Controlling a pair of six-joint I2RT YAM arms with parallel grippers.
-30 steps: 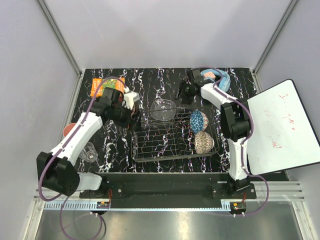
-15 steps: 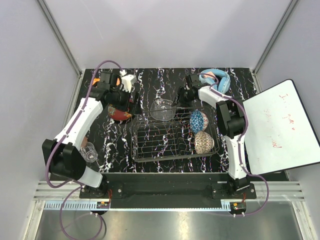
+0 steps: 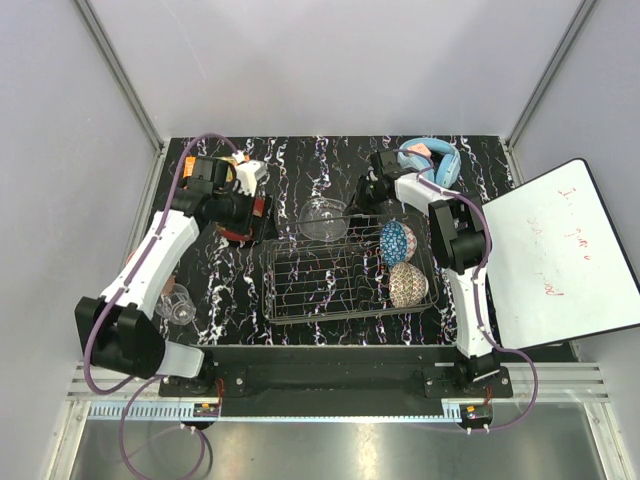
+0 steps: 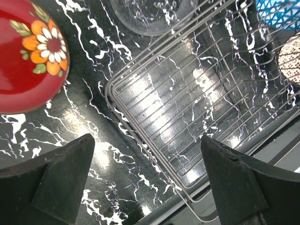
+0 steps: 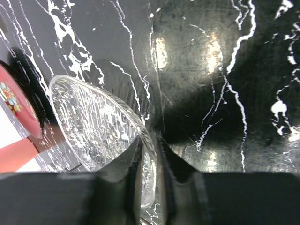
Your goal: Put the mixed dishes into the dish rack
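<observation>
Two bowls are in the dish rack (image 3: pixel 340 285), right?

Yes. The blue patterned bowl (image 3: pixel 397 240) and the beige patterned bowl (image 3: pixel 408 283) sit at the rack's 3 o'clock side. The blue one is further back. All the other wires are bare.

What comes next?

I think the clear glass bowl (image 3: pixel 323 218). It lies flat on the table just behind the rack, at its 11 o'clock. The right gripper (image 5: pixel 150 143) pinches the bowl's rim tight between its two fingers. I would say the bowl is still on the table, not lifted yet.

And the other hand?

The left gripper (image 4: pixel 146 154) is spread wide and holds nothing. It hangs over the table between the rack and the glossy red plate (image 4: pixel 23 61). The plate lies flat at the rack's 10 o'clock, flowers up.

What else is left?

The clear stemmed glass (image 3: pixel 178 306) stands alone, well apart from the rack at its 9 o'clock. I cannot pick out the salmon-pink cup. The left arm may hide it. So about two are done, one is being gripped, and three wait.

What is around it all?

A black table (image 3: pixel 330 160) with white marble streaks, shiny under the lights. Light blue headphones (image 3: pixel 432 160) lie at the rack's 1 o'clock. A whiteboard (image 3: pixel 560 255) with red writing leans off the table's 3 o'clock side. Plain grey walls (image 3: pixel 330 70) close in the back and sides.
</observation>
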